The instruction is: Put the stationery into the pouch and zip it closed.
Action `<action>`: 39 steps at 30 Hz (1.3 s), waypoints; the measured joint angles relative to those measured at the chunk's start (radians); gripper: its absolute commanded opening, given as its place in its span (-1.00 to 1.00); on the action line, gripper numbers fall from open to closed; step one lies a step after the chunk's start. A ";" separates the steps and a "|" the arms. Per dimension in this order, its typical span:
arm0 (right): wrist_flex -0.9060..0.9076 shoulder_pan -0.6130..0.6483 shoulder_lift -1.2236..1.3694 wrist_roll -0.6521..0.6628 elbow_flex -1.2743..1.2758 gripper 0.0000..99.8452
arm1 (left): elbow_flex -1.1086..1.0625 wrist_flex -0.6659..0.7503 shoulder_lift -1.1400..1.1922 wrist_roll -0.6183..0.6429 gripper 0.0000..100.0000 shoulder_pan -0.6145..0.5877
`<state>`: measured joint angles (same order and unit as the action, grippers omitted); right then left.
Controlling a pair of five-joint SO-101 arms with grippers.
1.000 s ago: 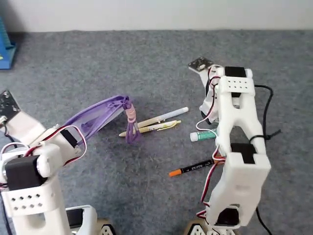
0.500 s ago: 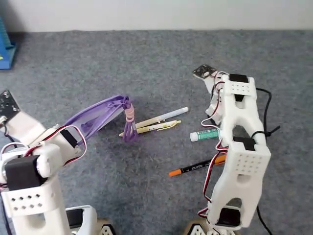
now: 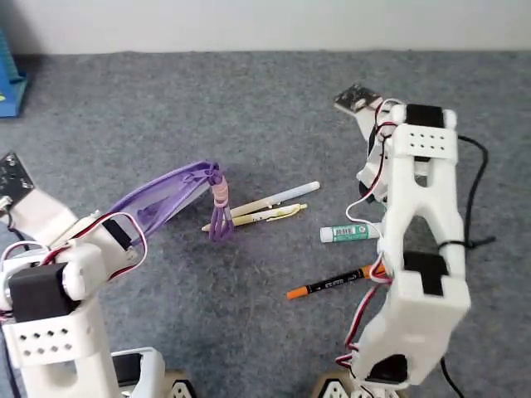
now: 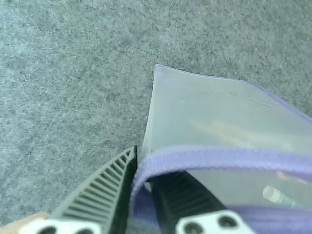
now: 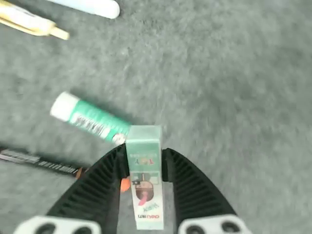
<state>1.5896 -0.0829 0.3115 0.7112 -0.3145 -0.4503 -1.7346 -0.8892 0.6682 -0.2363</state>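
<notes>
My left gripper [image 4: 146, 168] is shut on the purple zip edge of a translucent pouch [image 4: 219, 122], held raised at the table's left. The pouch [image 3: 170, 191] slopes up toward its pink-and-purple zip tassel [image 3: 220, 211]. My right gripper [image 5: 144, 152] is shut on a small green printed box [image 5: 144, 183], held above the carpet. Below it lies a green glue stick [image 5: 90, 122] and a black marker [image 5: 34, 160]. In the high view the glue stick [image 3: 348, 233] sits by the right arm, the orange-capped marker [image 3: 328, 283] nearer the front, and a white pen [image 3: 278, 197] and yellow pen [image 3: 265, 215] lie in the middle.
Grey carpet [image 3: 249, 108] covers the table. A blue object [image 3: 10, 83] stands at the far left edge. The right arm's body [image 3: 419, 224] rises over the right side, with a black cable [image 3: 473, 191] looping beside it.
The right arm has swung back and to the right, uncovering the glue stick. The left arm and pouch have stayed still.
</notes>
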 measured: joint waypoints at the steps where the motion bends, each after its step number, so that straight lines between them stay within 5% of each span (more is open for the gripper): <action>1: 0.032 0.002 -0.034 -0.021 0.000 -0.98 | 0.000 0.000 0.000 0.000 -0.98 0.000; 13: 0.164 0.103 -0.531 -0.181 0.207 -0.98 | 0.000 0.000 0.000 0.000 -0.98 0.000; 21: 0.124 0.394 -0.961 -0.417 0.474 -0.98 | 0.000 0.000 0.000 0.000 -0.98 0.000; 29: -0.269 0.726 -1.111 -0.779 0.568 -0.98 | 0.000 0.000 0.000 0.000 -0.98 0.000; 39: -0.945 0.948 -1.119 -0.783 0.799 -0.98 | 0.000 0.000 0.000 0.000 -0.98 0.000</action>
<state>0.6444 0.8654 -0.8071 -0.0713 0.4849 -0.4503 -1.7346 -0.8892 0.6682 -0.2363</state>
